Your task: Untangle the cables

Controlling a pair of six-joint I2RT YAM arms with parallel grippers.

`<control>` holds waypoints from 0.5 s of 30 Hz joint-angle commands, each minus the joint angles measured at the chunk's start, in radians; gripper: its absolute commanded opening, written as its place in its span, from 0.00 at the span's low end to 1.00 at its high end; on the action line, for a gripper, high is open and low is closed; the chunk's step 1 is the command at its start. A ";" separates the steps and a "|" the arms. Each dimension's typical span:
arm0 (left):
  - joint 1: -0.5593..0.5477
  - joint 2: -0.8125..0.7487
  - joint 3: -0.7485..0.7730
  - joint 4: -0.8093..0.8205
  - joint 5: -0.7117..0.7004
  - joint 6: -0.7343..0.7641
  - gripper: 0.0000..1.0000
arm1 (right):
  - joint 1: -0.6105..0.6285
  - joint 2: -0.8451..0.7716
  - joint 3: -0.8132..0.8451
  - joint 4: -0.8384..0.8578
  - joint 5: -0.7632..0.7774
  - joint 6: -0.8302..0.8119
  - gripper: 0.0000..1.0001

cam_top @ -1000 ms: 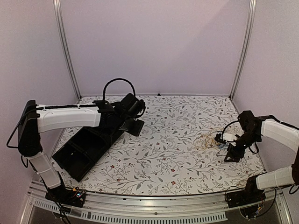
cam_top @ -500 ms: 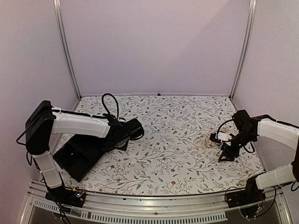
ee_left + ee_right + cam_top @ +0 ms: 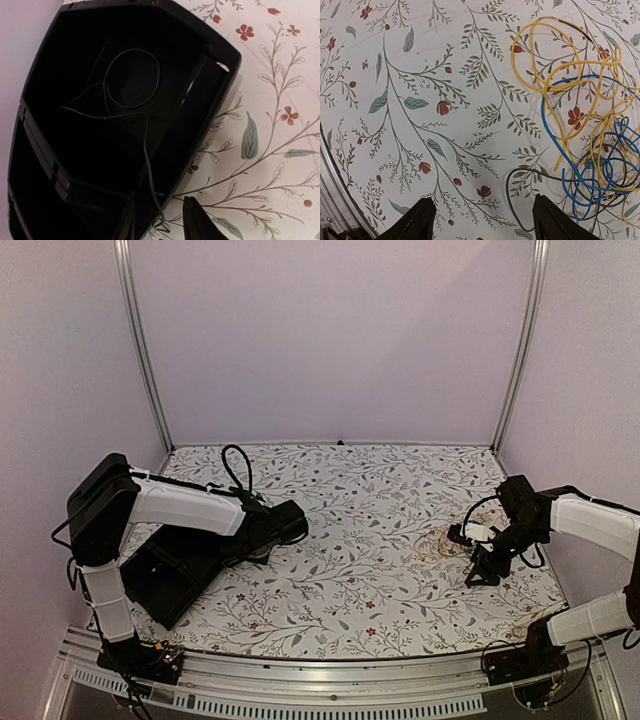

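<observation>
My left gripper [image 3: 275,532], grip unclear, has swung down over the black bin [image 3: 220,50] where one freed dark cable [image 3: 145,150] lies; my right gripper [image 3: 485,222] gapes wide, the yellow-blue tangle [image 3: 594,165] just ahead.

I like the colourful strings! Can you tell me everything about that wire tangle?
The tangle is a loose heap of thin, bendy wires: yellow, blue and one dark grey. They loop over and under each other, yellow spreading widest, blue bunched lower, grey curling out at the bottom. It lies flat on the flowery cloth, just ahead of the open right gripper, which does not grip it.
</observation>
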 commanded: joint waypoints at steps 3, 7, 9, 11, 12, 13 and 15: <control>0.027 0.042 0.020 0.018 -0.024 0.013 0.26 | 0.007 0.014 0.017 0.011 -0.037 0.008 0.71; 0.030 0.047 0.019 0.041 -0.024 0.034 0.15 | 0.008 0.021 0.014 0.015 -0.048 0.015 0.71; 0.033 0.048 0.026 0.042 -0.028 0.045 0.10 | 0.007 0.022 0.012 0.016 -0.052 0.018 0.70; 0.036 0.044 0.032 0.042 -0.036 0.051 0.06 | 0.008 0.022 0.012 0.017 -0.053 0.020 0.70; 0.038 0.040 0.035 0.043 -0.040 0.055 0.03 | 0.008 0.023 0.012 0.017 -0.055 0.020 0.70; 0.040 0.037 0.037 0.042 -0.043 0.061 0.00 | 0.009 0.021 0.012 0.016 -0.055 0.022 0.70; 0.045 0.026 0.044 0.040 -0.050 0.078 0.00 | 0.010 0.020 0.014 0.017 -0.056 0.023 0.70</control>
